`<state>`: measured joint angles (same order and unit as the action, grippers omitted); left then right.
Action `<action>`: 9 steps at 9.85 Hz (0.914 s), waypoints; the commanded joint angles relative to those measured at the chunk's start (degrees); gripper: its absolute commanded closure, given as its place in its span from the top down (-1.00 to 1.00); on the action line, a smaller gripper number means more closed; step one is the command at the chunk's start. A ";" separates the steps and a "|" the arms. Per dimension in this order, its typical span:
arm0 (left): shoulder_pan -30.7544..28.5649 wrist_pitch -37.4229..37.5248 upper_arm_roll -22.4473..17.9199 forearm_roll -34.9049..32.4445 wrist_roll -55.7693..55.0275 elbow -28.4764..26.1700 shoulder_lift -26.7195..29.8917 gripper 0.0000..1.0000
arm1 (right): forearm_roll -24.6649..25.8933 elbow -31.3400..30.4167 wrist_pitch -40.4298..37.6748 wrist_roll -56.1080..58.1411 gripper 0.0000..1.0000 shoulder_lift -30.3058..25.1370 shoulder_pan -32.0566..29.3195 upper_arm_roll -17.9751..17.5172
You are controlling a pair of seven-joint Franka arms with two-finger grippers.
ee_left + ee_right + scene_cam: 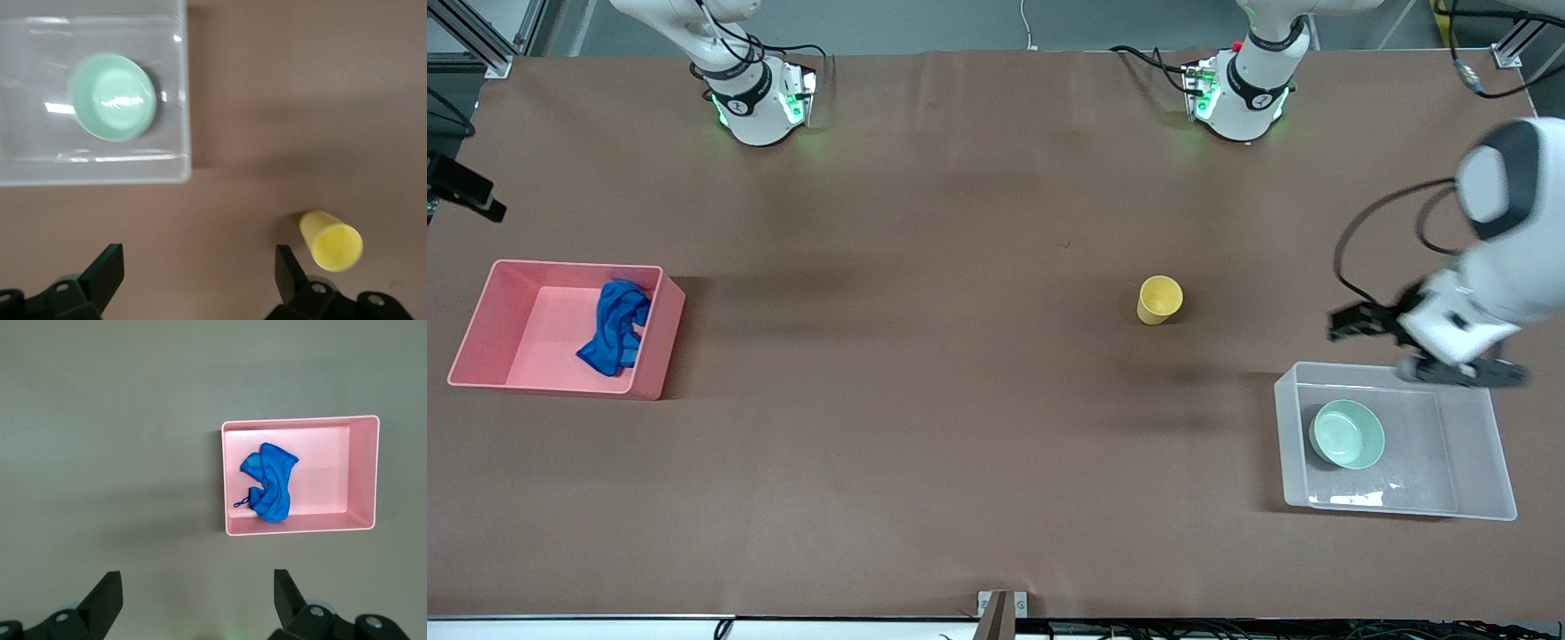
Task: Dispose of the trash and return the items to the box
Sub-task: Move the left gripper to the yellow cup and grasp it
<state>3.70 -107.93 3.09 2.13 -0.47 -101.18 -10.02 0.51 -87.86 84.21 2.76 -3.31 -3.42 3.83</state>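
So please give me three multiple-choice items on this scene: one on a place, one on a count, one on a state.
1. Where is the bright blue cloth rag?
A. in the pink rectangular bin
B. in the clear plastic box
C. on the table

2. How many things lie in the clear box?
A. none
B. one
C. two

3. How are the left gripper fingers?
A. shut on the cup
B. shut, empty
C. open, empty

Answers:
1 A, the rag lies inside the pink walls.
2 B, only the mint-green round bowl; the small yellow plastic cup stands on the table.
3 C, both fingers stand wide apart.

Pink bin [482,330] on brown table [925,373], toward right arm's end
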 commanded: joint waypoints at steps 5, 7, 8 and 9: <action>-0.18 -32.33 13.51 -2.47 -14.12 -29.51 -0.33 1.00 | 0.11 3.22 0.25 1.28 1.00 1.46 -1.77 -1.37; -0.10 -32.34 14.49 -3.17 -14.38 -29.69 -3.76 0.91 | 0.63 3.39 0.34 1.37 1.00 1.46 -1.85 -1.20; 0.17 -32.34 14.58 -4.92 -14.47 -29.69 -5.61 0.91 | 0.63 2.96 0.16 0.68 1.00 1.46 -1.59 -1.37; 0.34 -32.43 14.58 -5.89 -14.47 -29.60 -7.54 0.83 | 0.72 2.96 0.25 0.84 1.00 1.46 -1.68 -1.63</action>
<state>3.93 -139.02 17.37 -1.50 -13.74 -130.50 -13.81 0.53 -85.78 84.91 3.47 -2.36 -4.44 3.17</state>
